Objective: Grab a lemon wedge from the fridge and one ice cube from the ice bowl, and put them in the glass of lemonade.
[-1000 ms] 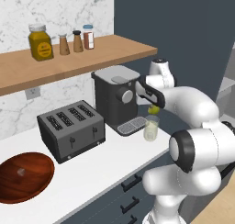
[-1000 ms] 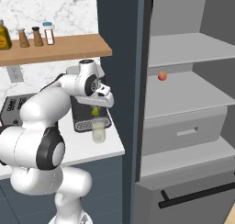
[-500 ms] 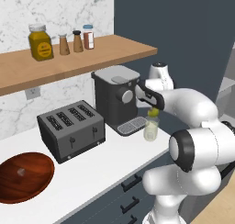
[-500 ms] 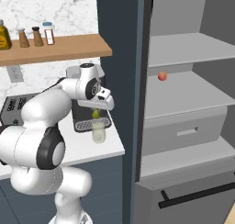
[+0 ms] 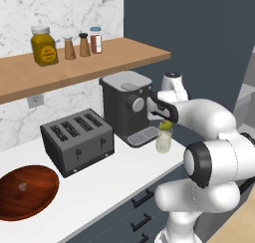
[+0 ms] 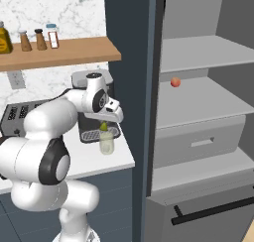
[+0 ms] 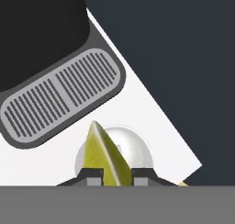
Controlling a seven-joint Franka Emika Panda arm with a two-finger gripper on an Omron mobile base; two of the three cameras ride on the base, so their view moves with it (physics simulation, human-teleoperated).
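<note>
My gripper (image 6: 105,123) is shut on the lemon wedge (image 6: 104,127), a yellow-green slice held roughly level just over the mouth of the glass of lemonade (image 6: 106,144). From the left base view the wedge (image 5: 165,124) touches the rim of the glass (image 5: 164,139), with the gripper (image 5: 164,119) right above it. Looking along the hand, the wedge (image 7: 103,156) sits between the fingertips (image 7: 91,175) over the round glass (image 7: 137,149). The ice bowl (image 5: 25,192) lies at the counter's near left, with a faint small ice cube (image 5: 22,186) in it. The fridge (image 6: 159,87) stands open at the right.
The coffee machine (image 5: 126,103) with its drip tray (image 7: 59,97) stands just behind the glass, and a toaster (image 5: 77,140) sits left of it. Jars and shakers (image 5: 42,45) line the wooden shelf above. A small red fruit (image 6: 175,82) rests on a fridge shelf above a drawer (image 6: 201,142).
The gripper has come down a little with the lemon wedge, from above the glass to its rim. The glass and bowl have not moved.
</note>
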